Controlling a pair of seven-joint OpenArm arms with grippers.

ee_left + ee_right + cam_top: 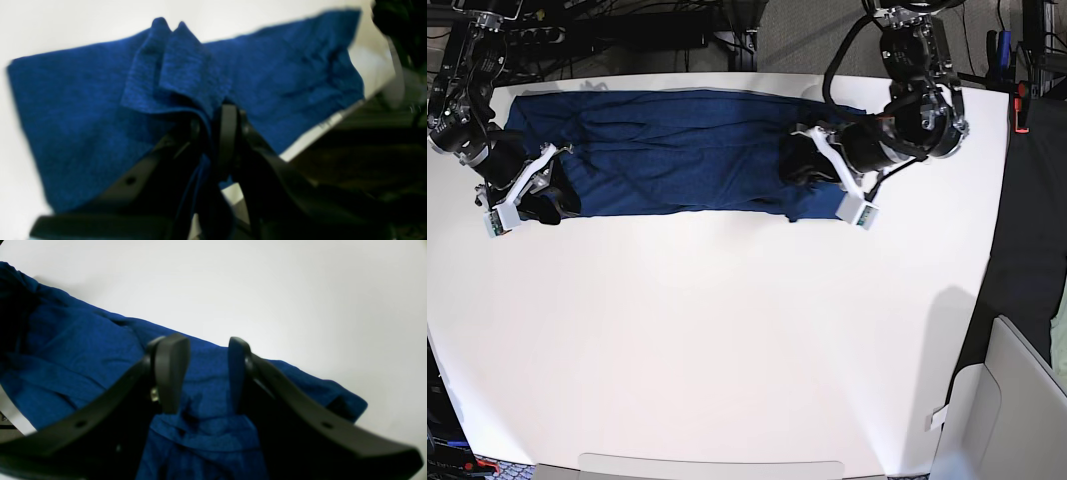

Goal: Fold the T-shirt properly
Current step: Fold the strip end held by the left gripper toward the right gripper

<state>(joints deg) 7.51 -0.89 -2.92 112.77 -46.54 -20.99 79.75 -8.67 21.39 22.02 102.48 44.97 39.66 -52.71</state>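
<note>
Up along the far edge of the white table (727, 340) lies the T-shirt (677, 150), folded into a long navy band. At its end nearer the far right corner, the left gripper (217, 123) is clenched on a raised fold. Near the far left corner, the right gripper (200, 373) hovers with jaws spread over the cloth.
</note>
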